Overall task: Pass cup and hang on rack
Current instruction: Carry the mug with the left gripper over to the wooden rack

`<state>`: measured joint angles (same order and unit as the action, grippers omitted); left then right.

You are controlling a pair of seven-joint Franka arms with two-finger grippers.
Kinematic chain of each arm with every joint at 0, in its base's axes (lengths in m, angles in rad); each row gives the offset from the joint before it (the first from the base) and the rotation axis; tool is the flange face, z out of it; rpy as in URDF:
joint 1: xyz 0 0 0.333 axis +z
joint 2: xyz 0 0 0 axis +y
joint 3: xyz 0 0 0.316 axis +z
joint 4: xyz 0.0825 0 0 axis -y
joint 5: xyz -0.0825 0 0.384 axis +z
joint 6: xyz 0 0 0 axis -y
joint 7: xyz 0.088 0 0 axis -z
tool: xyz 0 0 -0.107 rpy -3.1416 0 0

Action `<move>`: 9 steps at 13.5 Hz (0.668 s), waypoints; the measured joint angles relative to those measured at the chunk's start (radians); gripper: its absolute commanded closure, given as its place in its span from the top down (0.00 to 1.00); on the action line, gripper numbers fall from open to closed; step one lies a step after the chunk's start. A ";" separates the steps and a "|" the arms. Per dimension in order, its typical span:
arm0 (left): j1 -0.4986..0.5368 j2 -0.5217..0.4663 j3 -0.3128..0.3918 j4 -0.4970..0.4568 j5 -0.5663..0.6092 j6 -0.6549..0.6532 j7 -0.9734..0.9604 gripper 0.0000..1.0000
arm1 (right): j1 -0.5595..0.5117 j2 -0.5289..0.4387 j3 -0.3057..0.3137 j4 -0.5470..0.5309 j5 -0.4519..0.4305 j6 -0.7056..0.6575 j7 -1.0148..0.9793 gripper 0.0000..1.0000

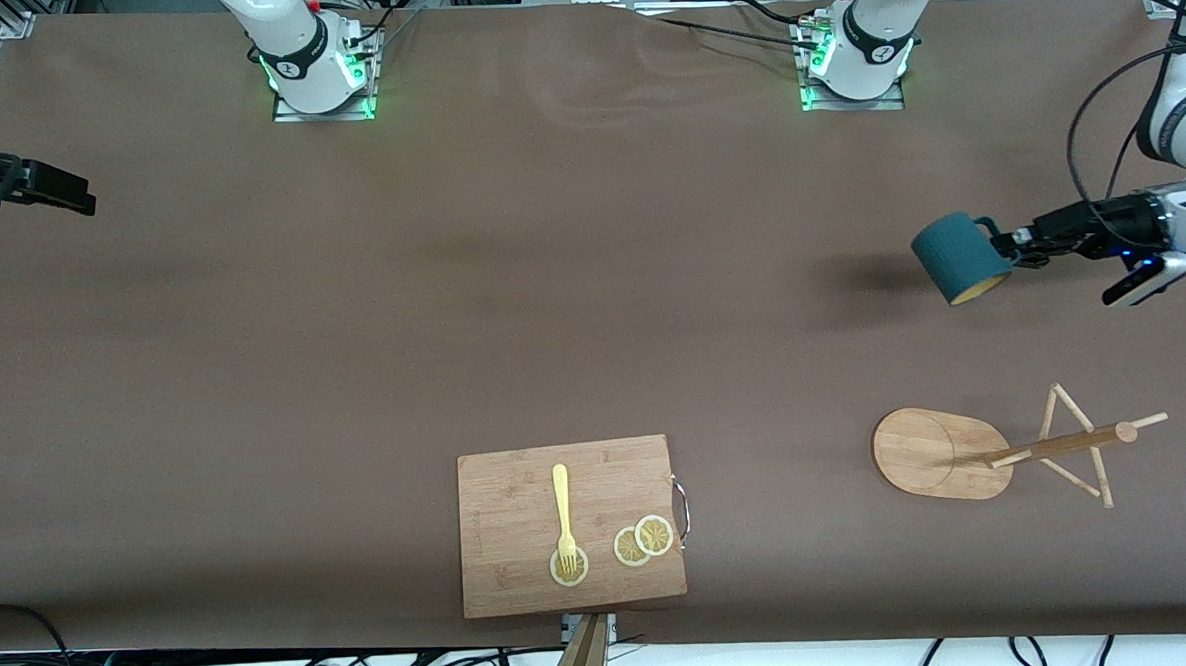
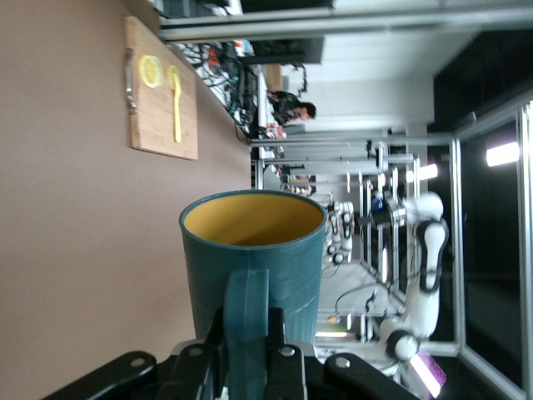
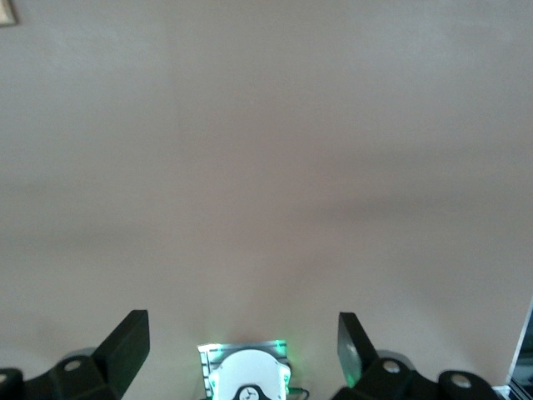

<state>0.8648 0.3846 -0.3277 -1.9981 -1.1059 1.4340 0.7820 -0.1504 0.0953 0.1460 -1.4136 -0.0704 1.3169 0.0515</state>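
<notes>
— Brown cloth covers the whole table (image 1: 592, 303), right? What am I holding?

— I've got the left pincer (image 1: 1011, 241) clamped on the cup's handle, up in the air over the table at the left arm's end. The cup (image 1: 958, 257) hangs off the fingertips on its side, mouth tipped down and toward the front camera; from the left wrist I see the ochre inside (image 2: 254, 218) and the handle pinched between my fingers (image 2: 287, 360).

— And the rack?

— The rack (image 1: 1008, 447) stands on the table nearer the front camera than my left pincer, well apart from the cup, pegs bare.

— Right side?

— The right pincer (image 1: 56, 191) waits over the right arm's end of the table, fingers (image 3: 129, 342) spread wide with nothing between them.

— Anything else?

— A board (image 1: 571, 524) toward the middle from the rack, carrying a fork (image 1: 563, 514) and lemon slices (image 1: 644, 541).
</notes>
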 measured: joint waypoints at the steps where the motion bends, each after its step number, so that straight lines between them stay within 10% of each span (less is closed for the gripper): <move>1: -0.002 0.013 -0.003 0.048 -0.001 0.001 -0.134 0.00 | 0.001 -0.006 0.000 -0.004 0.013 0.014 0.000 1.00; 9: -0.055 0.219 -0.014 0.350 -0.032 0.087 -0.610 0.00 | 0.004 -0.013 0.001 -0.026 0.026 0.028 -0.021 1.00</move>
<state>0.8102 0.6040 -0.3413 -1.6483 -1.1380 1.5207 0.1723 -0.1463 0.0821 0.1465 -1.4393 -0.0446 1.3449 0.0301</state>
